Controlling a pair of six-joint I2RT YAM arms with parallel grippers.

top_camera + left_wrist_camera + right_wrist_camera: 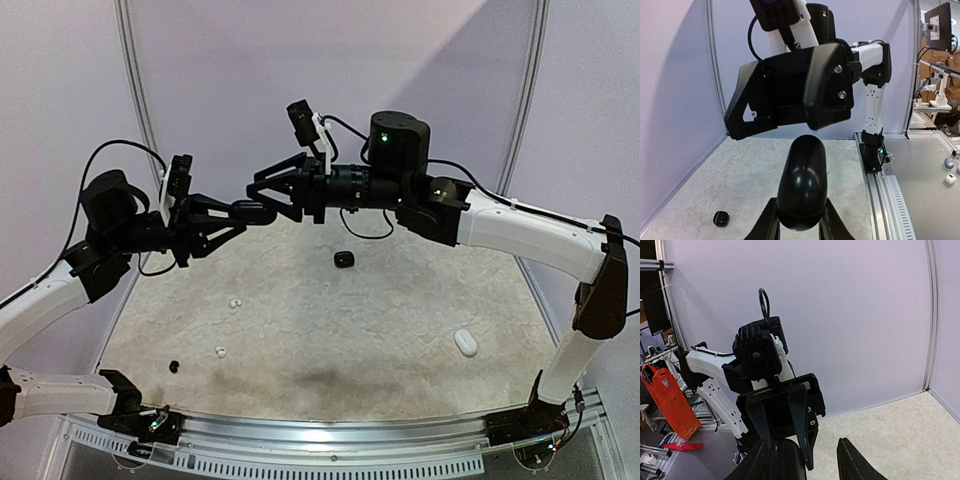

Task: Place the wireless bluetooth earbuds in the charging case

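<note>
My left gripper (240,213) is shut on a glossy black pebble-shaped charging case (258,212) and holds it high above the table. In the left wrist view the case (802,185) sticks out from between the fingers and looks closed. My right gripper (262,193) is open, facing the left one, its fingers just above the case's far end. In the right wrist view the case (787,462) lies against the left finger. Two white earbuds (234,301) (220,351) and one black earbud (174,366) lie on the table at the left.
A small black rounded object (344,260) lies mid-table; it also shows in the left wrist view (721,218). A white pebble-shaped case (466,342) lies at the right. Purple walls close in the back and sides. A metal rail (330,432) runs along the near edge.
</note>
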